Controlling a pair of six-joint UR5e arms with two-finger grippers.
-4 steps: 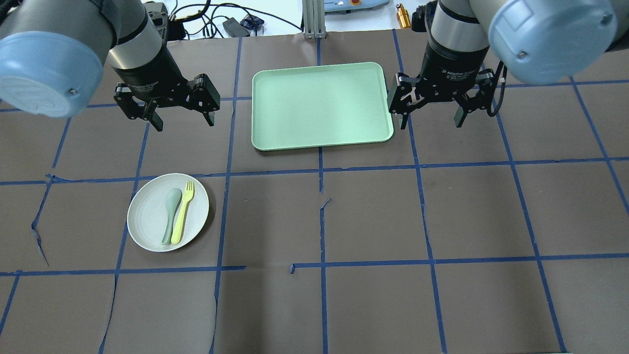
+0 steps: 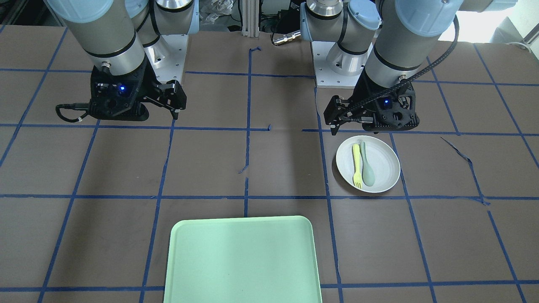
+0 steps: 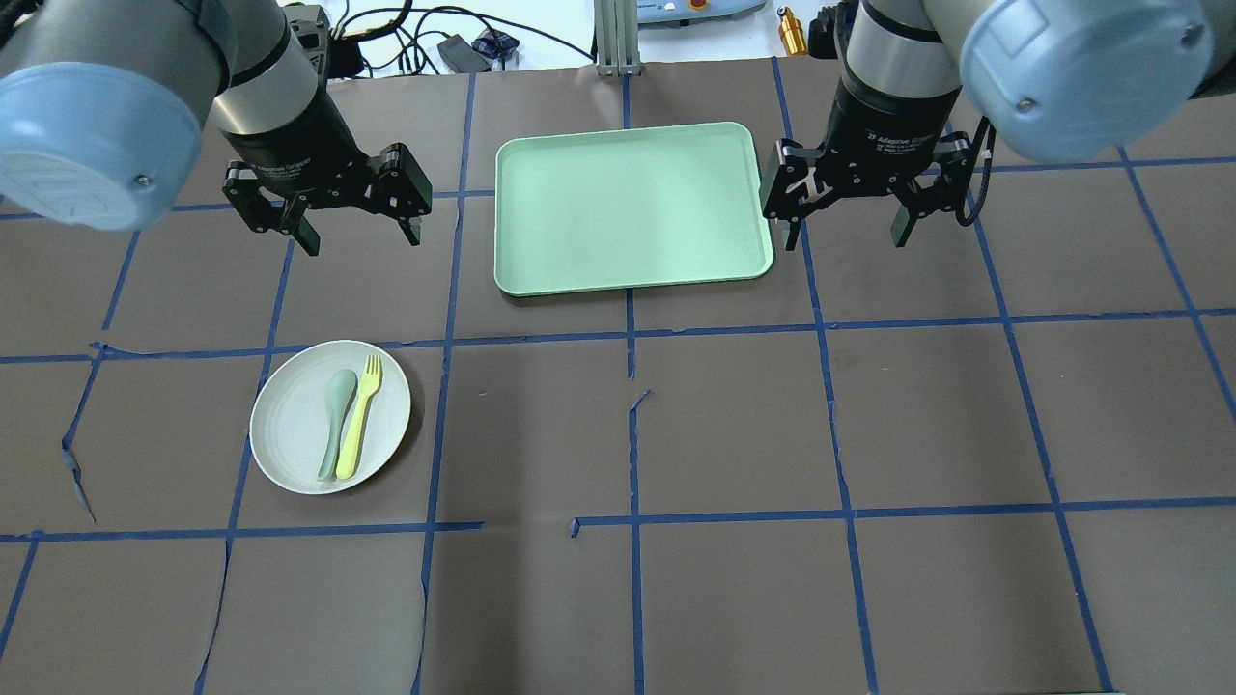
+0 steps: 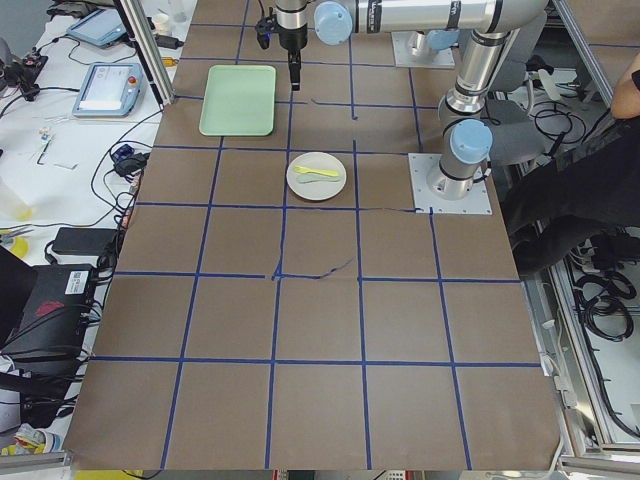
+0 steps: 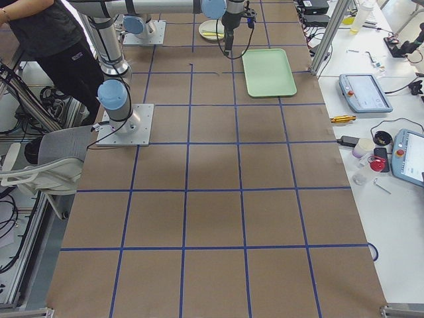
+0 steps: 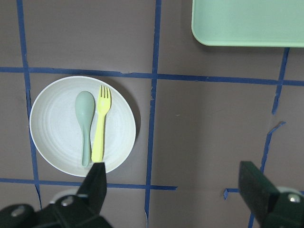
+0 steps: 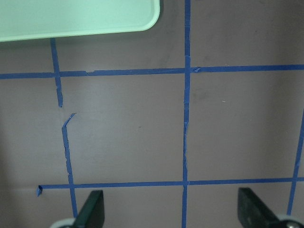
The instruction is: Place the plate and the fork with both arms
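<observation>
Legibly, the right gripper [image 3: 846, 241] reads "2F Adaptive Gripper".

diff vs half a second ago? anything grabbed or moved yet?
Only small arm motion. The right gripper has shifted slightly up the overhead view, toward the table's far edge; the left gripper barely moved, the same way. Both sets of jaws are open and empty as before, so nothing was taken or released. The plate, the fork and spoon on it, and the green tray lie where they were.
</observation>
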